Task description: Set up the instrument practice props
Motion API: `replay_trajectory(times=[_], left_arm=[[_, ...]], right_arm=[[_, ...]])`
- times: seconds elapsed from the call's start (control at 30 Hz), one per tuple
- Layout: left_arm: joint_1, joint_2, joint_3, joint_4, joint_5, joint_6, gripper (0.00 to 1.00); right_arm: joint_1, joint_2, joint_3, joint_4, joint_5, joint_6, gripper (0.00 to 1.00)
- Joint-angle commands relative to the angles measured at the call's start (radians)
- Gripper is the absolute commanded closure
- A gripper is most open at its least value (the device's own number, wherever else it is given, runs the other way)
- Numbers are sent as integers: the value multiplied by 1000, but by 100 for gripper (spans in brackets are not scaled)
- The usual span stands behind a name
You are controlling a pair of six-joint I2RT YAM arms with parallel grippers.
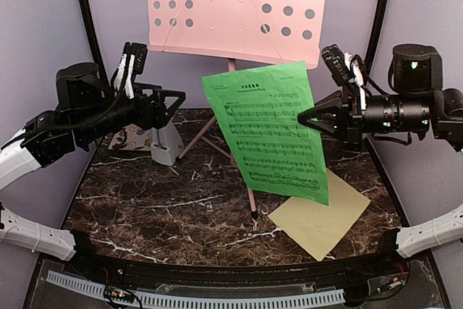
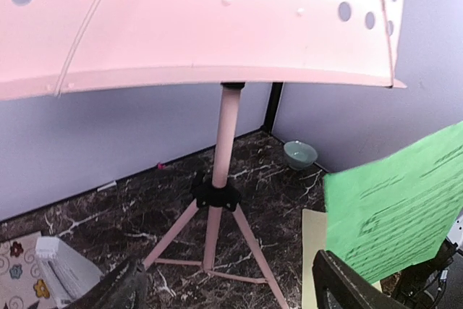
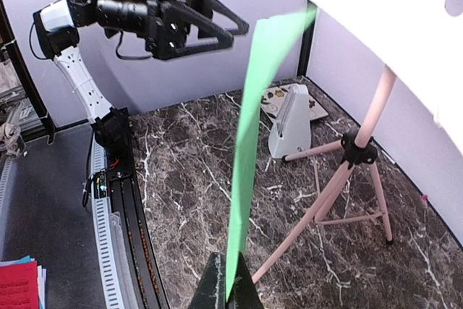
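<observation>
One pink hole-dotted music stand (image 1: 239, 9) is on the dark marble table (image 1: 166, 208). There are two pages. The green sheet-music page (image 1: 271, 132) hangs before the stand, with its right edge pinched in the right gripper (image 1: 304, 116). The pale-yellow page (image 1: 322, 218) lies flat, right of the stand's legs and near the table's front edge. One grey-white pyramid metronome (image 1: 166, 146) stands left of the legs. The left gripper (image 1: 179, 100) is above it, jaws wide and empty. Only the left wrist view shows a pale-green bowl (image 2: 299, 154) behind the stand.

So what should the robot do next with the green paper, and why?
Probably lift the green page up and back onto the stand. The right end effector is shut on the page's edge, and the page hangs in the air, lower than the stand's desk and not resting on it.
</observation>
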Motion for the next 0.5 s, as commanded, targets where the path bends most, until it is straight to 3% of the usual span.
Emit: replay_trajectory(times=[0.0,0.33,0.47], left_arm=[[17,56,30,-137,-9,-148,19],[17,101,55,-102,153,-98,17],[16,173,175,-176,106,-33,15]], right_arm=[[5,19,113,72,-58,-46,100],[5,104,345,48,53,-81,100],[5,152,432,81,128,-80,100]])
